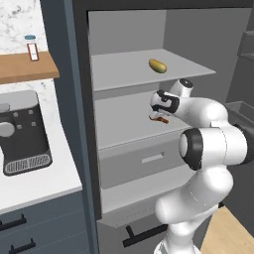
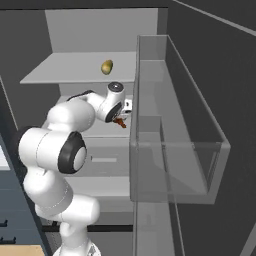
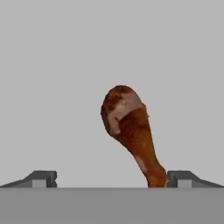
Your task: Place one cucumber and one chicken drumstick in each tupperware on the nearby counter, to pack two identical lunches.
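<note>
A red-brown chicken drumstick lies on the fridge's middle shelf. In the hand view its bulbous end points away and its thin bone end comes down close to the right fingertip. My gripper is open, with its tips wide apart on either side of the drumstick and not touching it. In the base views the gripper hangs just over the drumstick. The cucumber is on the upper shelf, and both tupperware are out of view.
The yellow-olive oval cucumber rests on the upper shelf. Below the middle shelf is a grey drawer. The open door's clear bin juts out at right. A coffee machine stands on the left counter.
</note>
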You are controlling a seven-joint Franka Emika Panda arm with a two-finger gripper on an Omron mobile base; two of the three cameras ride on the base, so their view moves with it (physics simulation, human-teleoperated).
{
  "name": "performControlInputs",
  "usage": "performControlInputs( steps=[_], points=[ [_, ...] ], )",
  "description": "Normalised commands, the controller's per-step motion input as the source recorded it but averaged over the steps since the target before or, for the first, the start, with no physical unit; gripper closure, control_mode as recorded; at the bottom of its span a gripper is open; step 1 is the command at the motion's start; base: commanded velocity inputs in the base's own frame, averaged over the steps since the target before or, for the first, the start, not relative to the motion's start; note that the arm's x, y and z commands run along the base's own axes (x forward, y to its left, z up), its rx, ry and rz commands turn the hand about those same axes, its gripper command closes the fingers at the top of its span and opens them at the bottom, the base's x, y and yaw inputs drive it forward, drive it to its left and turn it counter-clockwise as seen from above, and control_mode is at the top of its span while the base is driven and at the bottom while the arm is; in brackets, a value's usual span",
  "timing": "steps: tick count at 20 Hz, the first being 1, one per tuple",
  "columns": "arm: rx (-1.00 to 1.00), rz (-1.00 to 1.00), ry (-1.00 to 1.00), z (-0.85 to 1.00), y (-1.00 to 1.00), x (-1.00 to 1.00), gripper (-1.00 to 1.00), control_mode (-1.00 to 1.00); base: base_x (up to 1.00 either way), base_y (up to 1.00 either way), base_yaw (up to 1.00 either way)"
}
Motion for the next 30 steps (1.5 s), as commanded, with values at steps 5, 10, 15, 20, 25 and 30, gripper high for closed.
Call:
performControlInputs(
  steps=[5, 10, 15, 20, 25, 30],
  points=[
    [0.0, 0.0, 0.0, -0.07, 0.0, 0.33, -1.0, -1.0, 0.0, 0.0, 0.0],
    [0.0, 0.0, 0.0, -0.15, 0.02, 0.29, -1.0, -1.0, 0.0, 0.0, 0.0],
    [0.0, 0.02, 0.0, -0.11, 0.0, 0.31, -1.0, -1.0, 0.0, 0.0, 0.0],
    [0.0, 0.02, 0.0, -0.03, 0.0, 0.06, -1.0, -1.0, 0.0, 0.0, 0.0],
    [0.0, 0.06, 0.0, -0.18, 0.0, 0.02, -1.0, -1.0, 0.0, 0.0, 0.0],
    [0.0, 0.06, 0.0, -0.12, 0.0, 0.04, -1.0, -1.0, 0.0, 0.0, 0.0]
  ],
)
